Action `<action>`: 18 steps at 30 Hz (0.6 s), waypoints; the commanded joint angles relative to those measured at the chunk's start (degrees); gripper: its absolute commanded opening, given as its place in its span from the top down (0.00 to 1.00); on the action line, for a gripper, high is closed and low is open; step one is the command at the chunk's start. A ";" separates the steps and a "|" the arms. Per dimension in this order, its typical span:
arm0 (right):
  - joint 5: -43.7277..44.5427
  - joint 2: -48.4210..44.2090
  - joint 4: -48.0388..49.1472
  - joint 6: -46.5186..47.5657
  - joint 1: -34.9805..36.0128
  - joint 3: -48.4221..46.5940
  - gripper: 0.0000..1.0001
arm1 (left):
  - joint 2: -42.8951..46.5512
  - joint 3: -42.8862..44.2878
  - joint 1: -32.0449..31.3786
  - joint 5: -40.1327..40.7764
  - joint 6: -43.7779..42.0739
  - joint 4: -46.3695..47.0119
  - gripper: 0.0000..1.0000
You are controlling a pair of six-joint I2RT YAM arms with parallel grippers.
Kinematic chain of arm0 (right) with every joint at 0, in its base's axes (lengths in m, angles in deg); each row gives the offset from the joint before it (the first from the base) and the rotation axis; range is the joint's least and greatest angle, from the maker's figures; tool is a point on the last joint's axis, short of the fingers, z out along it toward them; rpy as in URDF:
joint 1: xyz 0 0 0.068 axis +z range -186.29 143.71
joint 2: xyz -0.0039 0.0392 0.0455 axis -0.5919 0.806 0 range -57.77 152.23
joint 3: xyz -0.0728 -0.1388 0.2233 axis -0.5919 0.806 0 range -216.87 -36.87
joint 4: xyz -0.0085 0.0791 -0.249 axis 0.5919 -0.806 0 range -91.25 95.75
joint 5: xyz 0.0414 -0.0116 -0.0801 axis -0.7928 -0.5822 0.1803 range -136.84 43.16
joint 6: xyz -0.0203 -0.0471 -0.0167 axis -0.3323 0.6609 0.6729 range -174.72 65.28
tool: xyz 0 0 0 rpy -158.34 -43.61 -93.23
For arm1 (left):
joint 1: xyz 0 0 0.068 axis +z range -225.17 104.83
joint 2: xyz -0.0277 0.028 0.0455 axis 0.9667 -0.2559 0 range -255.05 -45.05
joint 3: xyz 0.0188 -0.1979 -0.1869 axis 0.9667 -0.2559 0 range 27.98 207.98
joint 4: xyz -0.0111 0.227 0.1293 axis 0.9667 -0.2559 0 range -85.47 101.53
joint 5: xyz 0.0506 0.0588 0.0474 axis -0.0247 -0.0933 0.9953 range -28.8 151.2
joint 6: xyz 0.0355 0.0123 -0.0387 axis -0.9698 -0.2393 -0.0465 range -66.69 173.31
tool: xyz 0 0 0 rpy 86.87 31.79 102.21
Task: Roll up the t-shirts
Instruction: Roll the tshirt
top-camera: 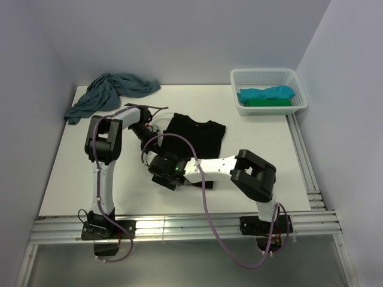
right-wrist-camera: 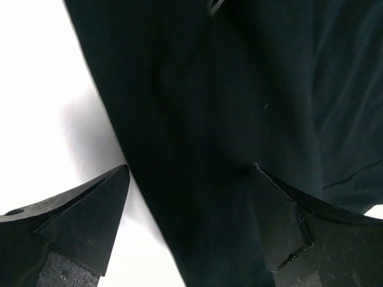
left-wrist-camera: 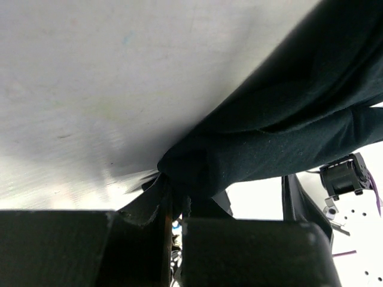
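Observation:
A black t-shirt (top-camera: 200,133) lies spread at the table's centre, its near-left part bunched. My left gripper (top-camera: 149,142) is shut on a bunched fold of the black t-shirt (left-wrist-camera: 197,164) at its left edge, and the left gripper's (left-wrist-camera: 176,200) jaws stand nearly together with cloth pinched between them. My right gripper (top-camera: 161,162) hovers open over the shirt's near-left part. In the right wrist view the right gripper (right-wrist-camera: 190,168) straddles the edge of the black t-shirt (right-wrist-camera: 239,107): one finger (right-wrist-camera: 90,221) is over bare table, the other (right-wrist-camera: 281,221) over cloth.
A dusty-blue t-shirt (top-camera: 111,92) lies crumpled at the back left corner. A white mesh basket (top-camera: 239,76) at the back right holds a turquoise t-shirt (top-camera: 266,94) and a green one (top-camera: 269,103). Walls close in on three sides.

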 commanded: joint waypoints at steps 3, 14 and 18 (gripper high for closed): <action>4.10 4.69 1.07 0.47 0.45 -1.84 0.14 | -2.13 -0.48 1.19 7.25 -2.58 7.79 0.91; 5.77 1.01 2.66 0.56 0.37 4.22 0.11 | -2.22 -0.04 2.42 7.25 -2.67 7.70 0.91; 6.13 -0.39 1.60 -0.23 0.37 5.28 0.08 | -2.48 0.13 2.59 6.99 -2.67 7.70 0.91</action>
